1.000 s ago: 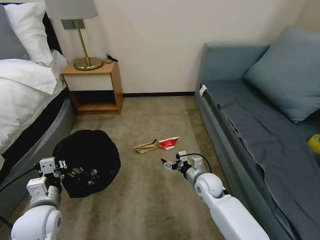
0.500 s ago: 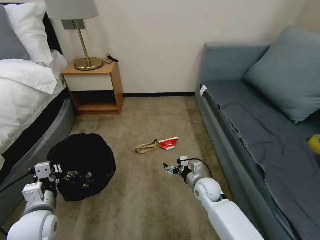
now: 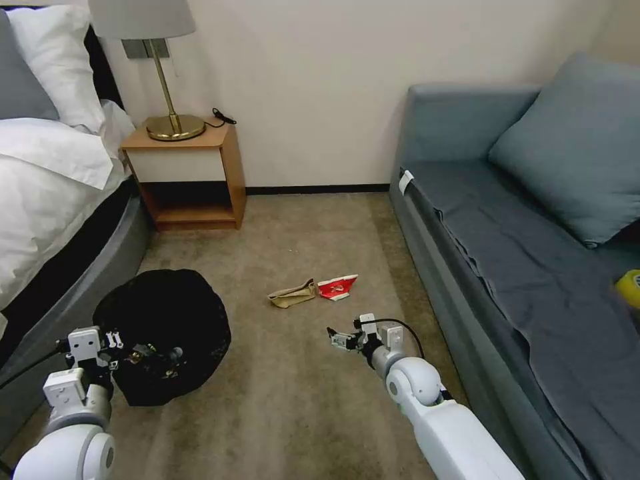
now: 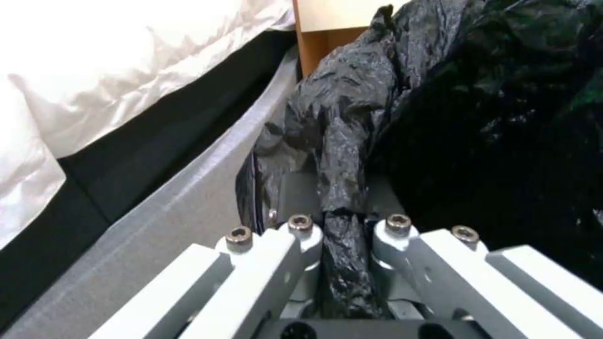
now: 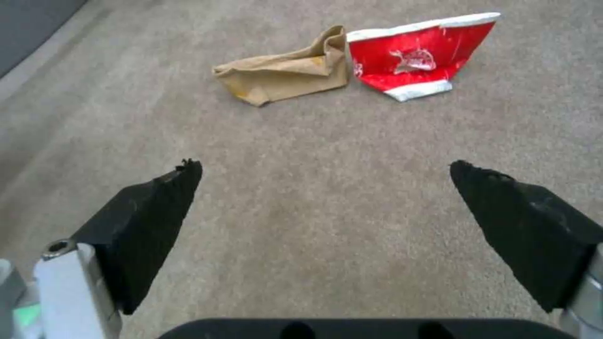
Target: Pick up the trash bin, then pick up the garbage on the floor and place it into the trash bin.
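Observation:
The trash bin (image 3: 167,320), draped in its crinkly black bag (image 4: 352,141), is near the bed at lower left. My left gripper (image 3: 137,353) is shut on its near rim, and the black plastic is pinched between the fingers (image 4: 301,235). Two pieces of garbage lie side by side on the carpet: a crumpled brown paper bag (image 3: 292,294) (image 5: 289,75) and a red-and-white carton (image 3: 337,287) (image 5: 421,56). My right gripper (image 3: 338,339) (image 5: 325,165) hovers open just short of them, with nothing between its black pads (image 5: 150,221).
A bed (image 3: 47,200) with white linen bounds the left. A wooden nightstand (image 3: 190,173) with a brass lamp (image 3: 167,100) stands against the back wall. A grey-blue sofa (image 3: 520,253) runs along the right, with a yellow tape roll (image 3: 629,287) on it. Bare carpet (image 3: 300,400) lies between them.
The trash bin has shifted left and nearer to me, held in the left gripper. The right gripper drew back slightly from the garbage and stays open.

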